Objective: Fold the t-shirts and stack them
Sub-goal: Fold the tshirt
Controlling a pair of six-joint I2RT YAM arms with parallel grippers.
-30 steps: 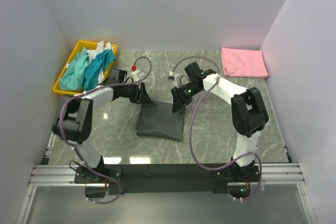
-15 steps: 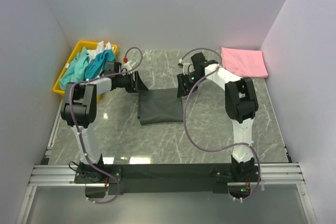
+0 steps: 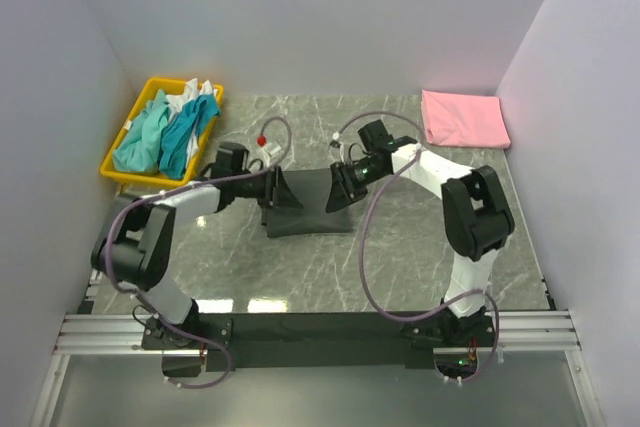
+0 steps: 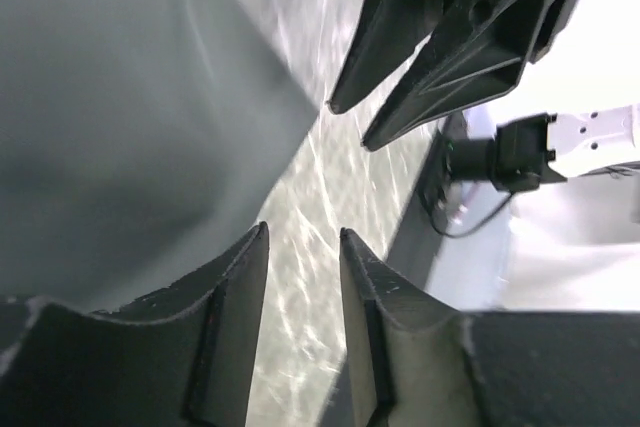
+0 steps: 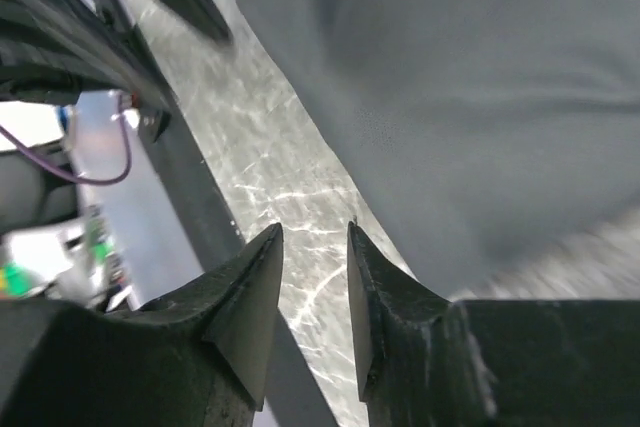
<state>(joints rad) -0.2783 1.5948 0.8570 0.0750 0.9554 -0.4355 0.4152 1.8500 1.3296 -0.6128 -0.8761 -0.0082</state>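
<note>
The dark grey t-shirt (image 3: 310, 217) lies folded at mid-table. The left gripper (image 4: 300, 239) and the right gripper (image 5: 313, 234) stand slightly open and empty, raised above its middle. If you withdraw carelessly, a finger can catch the cloth and undo the fold. Half a second ago both grippers were farther back and wider apart.

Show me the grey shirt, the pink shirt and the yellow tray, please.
dark grey t-shirt (image 3: 311, 213), top view, middle of the cloth.
pink t-shirt (image 3: 463, 119), top view, its centre.
yellow tray (image 3: 130, 176), top view, near rim.

R gripper (image 3: 339, 191) near L gripper (image 3: 277, 190), tray (image 3: 125, 176) far-left
</note>
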